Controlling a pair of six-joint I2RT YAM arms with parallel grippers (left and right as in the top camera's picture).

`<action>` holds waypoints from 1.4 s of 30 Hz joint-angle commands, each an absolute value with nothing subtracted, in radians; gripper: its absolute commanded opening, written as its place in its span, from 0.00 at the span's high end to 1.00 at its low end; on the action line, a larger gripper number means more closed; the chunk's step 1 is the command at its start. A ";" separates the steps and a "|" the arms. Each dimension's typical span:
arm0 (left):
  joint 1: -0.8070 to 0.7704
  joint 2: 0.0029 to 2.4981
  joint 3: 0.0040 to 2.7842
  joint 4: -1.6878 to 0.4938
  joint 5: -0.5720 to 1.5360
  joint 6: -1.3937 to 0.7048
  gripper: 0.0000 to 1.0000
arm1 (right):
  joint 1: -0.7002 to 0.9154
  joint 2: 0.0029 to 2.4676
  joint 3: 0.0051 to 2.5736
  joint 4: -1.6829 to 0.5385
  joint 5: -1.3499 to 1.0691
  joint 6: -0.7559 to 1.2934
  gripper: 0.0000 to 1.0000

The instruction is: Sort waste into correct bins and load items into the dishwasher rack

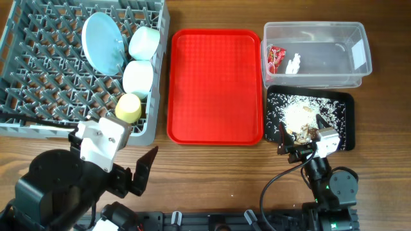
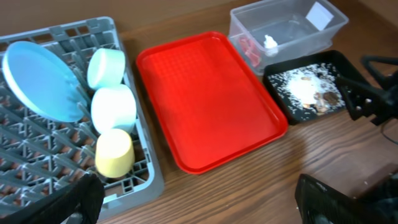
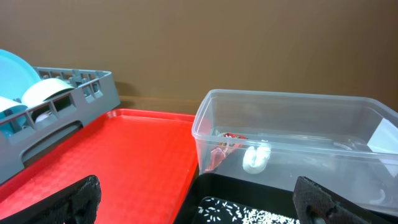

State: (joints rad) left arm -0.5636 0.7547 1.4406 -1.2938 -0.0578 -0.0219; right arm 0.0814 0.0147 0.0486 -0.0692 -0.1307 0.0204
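Gaping empty, left hand point(image 2: 199, 202) and right hand point(image 3: 199, 202) show only fingertips point(image 3: 81, 199); rack point(image 1: 38, 70) cropped left; wrapper point(image 3: 224, 147) hazy inside tub point(image 3: 311, 130).

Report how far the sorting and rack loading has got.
Done: plate, two bowls and yellow cup sit in the dishwasher rack; red wrapper and white bits in the clear tub; rice crumbs in the black tray. In hand: nothing; left gripper and right gripper open, empty. Left: nothing obvious.

Wood-grain table point(image 1: 212, 167), mid-brown, evenly lit, spread beneath and ahead of the right claw point(image 3: 198, 200). Straight ahead past its far edge, plain dark-brown wall point(image 3: 199, 43).
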 commanded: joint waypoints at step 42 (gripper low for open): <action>-0.112 0.003 0.017 -0.079 0.226 -0.060 0.00 | 0.077 0.005 0.039 -0.065 -0.139 0.006 0.00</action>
